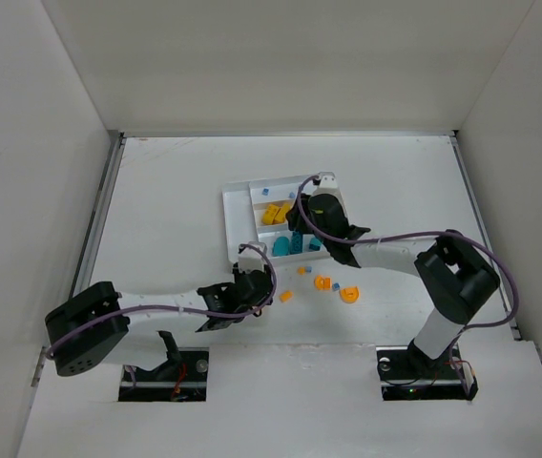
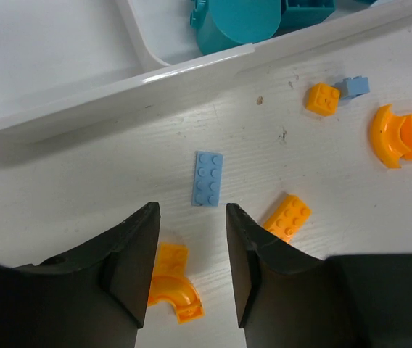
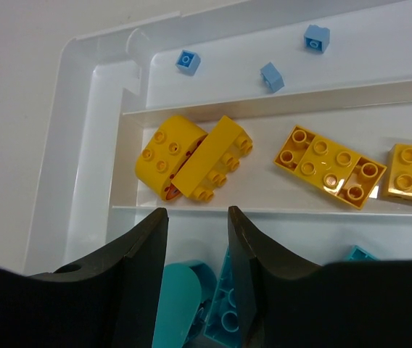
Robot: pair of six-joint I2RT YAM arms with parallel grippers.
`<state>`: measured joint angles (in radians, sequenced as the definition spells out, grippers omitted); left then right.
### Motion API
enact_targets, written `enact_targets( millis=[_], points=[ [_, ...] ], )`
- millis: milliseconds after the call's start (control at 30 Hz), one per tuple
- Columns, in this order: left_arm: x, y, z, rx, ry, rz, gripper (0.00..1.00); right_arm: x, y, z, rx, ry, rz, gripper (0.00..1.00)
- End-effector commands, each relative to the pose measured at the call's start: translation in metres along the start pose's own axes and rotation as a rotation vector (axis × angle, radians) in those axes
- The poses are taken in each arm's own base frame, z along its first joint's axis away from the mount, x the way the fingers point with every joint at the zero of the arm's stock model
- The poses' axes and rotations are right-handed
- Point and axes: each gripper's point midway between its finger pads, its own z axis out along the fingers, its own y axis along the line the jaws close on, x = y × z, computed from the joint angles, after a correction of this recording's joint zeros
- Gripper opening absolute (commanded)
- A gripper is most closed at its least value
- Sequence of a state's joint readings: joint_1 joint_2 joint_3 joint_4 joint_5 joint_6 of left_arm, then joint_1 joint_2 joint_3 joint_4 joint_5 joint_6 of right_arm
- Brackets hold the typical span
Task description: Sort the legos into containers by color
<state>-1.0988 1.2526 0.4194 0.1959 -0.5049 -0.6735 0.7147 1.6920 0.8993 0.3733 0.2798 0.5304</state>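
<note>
White table (image 2: 358, 225), light-blue brick (image 2: 207, 178) lengthwise toward tray (image 2: 191, 69)

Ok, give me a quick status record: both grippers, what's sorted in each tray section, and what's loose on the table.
left gripper: open, nothing held, light blue plate just ahead of its fingertips
right gripper: open, nothing held, over the tray
far section: three small light blue bricks
middle section: yellow bricks
near section: teal pieces
loose on table: orange pieces, the light blue plate, two small light blue bricks
</note>
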Motion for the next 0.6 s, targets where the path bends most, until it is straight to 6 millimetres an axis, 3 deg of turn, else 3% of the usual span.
enact_targets(
  millis=[0,200,367,567],
  points=[
    [-0.012,-0.021,0.002,0.052,-0.032,-0.025,0.41,-0.025,0.018,-0.011,-0.057,-0.076,0.037,0.45],
    [-0.006,-0.023,0.012,0.048,-0.020,0.006,0.43,-0.028,0.018,-0.026,-0.074,-0.097,0.064,0.45],
    [0.003,-0.019,0.020,0.020,0.002,0.050,0.31,-0.024,0.020,-0.040,-0.083,-0.109,0.086,0.45],
    [0.016,-0.017,0.026,-0.001,0.037,0.090,0.24,-0.017,0.016,-0.060,-0.072,-0.123,0.120,0.46]
  ],
)
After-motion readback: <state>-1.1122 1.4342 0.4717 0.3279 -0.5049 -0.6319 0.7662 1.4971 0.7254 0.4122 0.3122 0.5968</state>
